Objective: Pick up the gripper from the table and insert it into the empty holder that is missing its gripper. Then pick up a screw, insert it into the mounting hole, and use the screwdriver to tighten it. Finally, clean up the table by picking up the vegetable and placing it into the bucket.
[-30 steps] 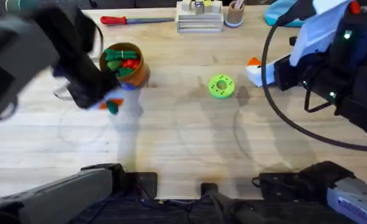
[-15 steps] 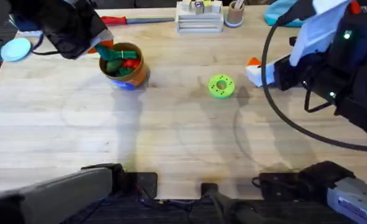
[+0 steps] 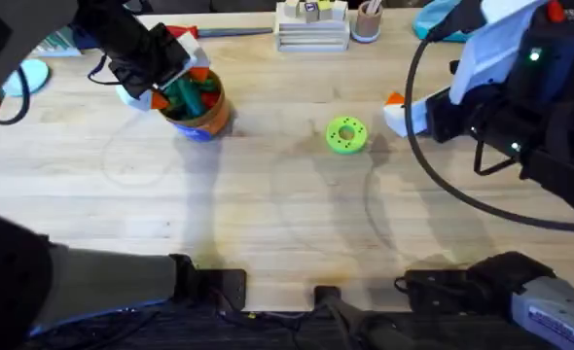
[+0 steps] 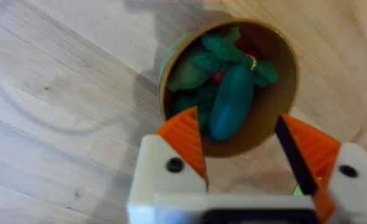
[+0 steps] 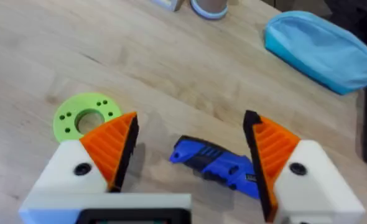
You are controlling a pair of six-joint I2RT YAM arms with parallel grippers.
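Green holed disc mid-table, red-handled screwdriver at far edge, possibly a blue pouch

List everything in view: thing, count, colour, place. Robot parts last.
bucket: one, tan-orange, far left of table, holding toy vegetables
vegetables: several, green and red, lying in the bucket
disc: one, light green with holes, table centre-right
utility knife: one, bright blue, lying under the right pincer
red-handled screwdriver: one, far edge
pouch: one, light blue, far right
dish: one, pale blue, left edge
left pincer: open, above the bucket
right pincer: open, above the blue utility knife
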